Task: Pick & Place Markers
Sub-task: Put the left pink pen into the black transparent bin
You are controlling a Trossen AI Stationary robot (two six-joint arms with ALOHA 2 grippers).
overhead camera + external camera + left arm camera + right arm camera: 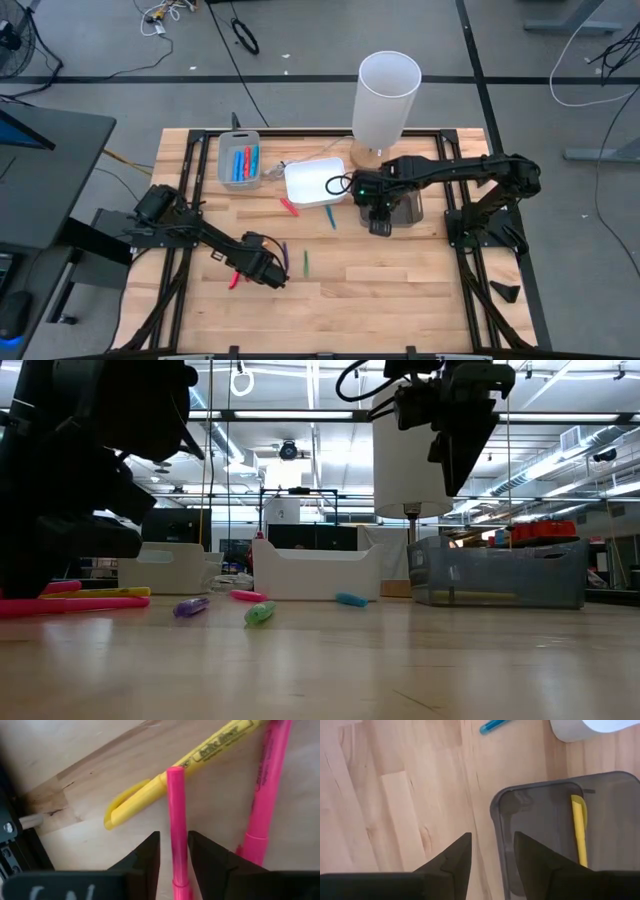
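Note:
My left gripper (268, 270) (173, 857) is low over the near-left part of the table, closing on a pink marker (176, 820). A yellow marker (175, 770) and a second pink marker (265, 795) lie on the wood beside it. My right gripper (380, 225) (492, 855) hangs open and empty over the near rim of the dark tray (545, 820), in which a yellow marker (580, 830) lies. Purple (285, 255), green (306, 262), blue (332, 218) and red (290, 207) markers lie loose on the table. Blue and red markers fill the grey tray (240, 160). My left gripper has the pink marker's barrel (177, 845), not yet pinched, between its two fingers, which lie along the marker. The marker's free end (175, 772) points out past the fingertips and crosses over the yellow marker. Whether it is lifted clear of the table I cannot tell.
A white tray (315, 182) sits mid-table between the grey and dark trays. A tall white cylinder (385, 95) stands on a wooden base at the far edge, just behind the right arm. Bare wood lies along the near edge and to the right of the green marker.

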